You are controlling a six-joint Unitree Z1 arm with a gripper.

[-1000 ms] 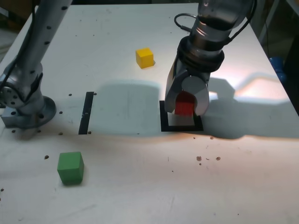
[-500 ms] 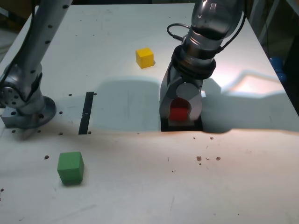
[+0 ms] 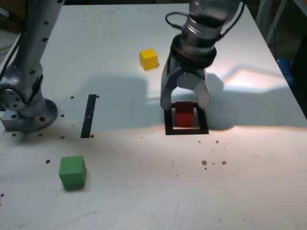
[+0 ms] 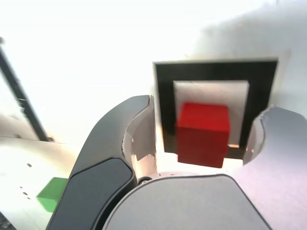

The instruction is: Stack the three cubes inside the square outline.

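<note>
Robot gripper (image 3: 185,103) spread wide around but apart from red cube (image 3: 184,115) inside black square outline (image 3: 187,131), yellow (image 3: 148,59) and green (image 3: 73,172) cubes outside.

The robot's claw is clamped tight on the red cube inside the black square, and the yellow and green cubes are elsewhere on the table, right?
Not quite: the gripper is open, its jaws standing clear on either side of the red cube, as the wrist view shows.

Exterior view: tabletop (image 3: 144,177) moderately bright; warm glare patch at the exterior view's right; broad soft-edged shadow crosses mid-table. Arm (image 3: 194,40) slightly blurred, with highlights. Wrist view: surface overexposed to near white around the black outline (image 4: 165,91); grey shadow in one corner.
</note>
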